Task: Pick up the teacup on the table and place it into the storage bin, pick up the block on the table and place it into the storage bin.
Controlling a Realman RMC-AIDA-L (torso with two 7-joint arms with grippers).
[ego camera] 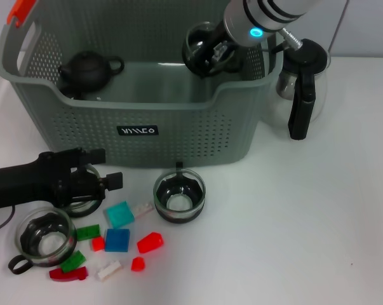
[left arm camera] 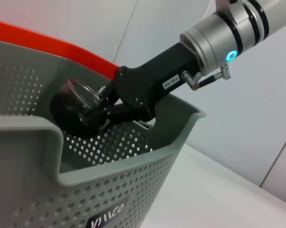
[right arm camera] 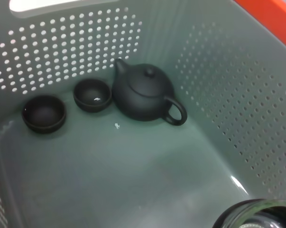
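The grey storage bin stands at the back of the white table. My right gripper is shut on a glass teacup and holds it inside the bin, at the right; the left wrist view shows the same gripper and teacup, and the cup's rim shows in the right wrist view. Another glass teacup sits in front of the bin, and one more at front left. Blocks lie between them, among them a teal block and a blue block. My left gripper is open, low over the table at the left.
Inside the bin are a black teapot and two small dark cups. A glass pitcher with a black handle stands right of the bin. A further glass cup is partly hidden under my left gripper.
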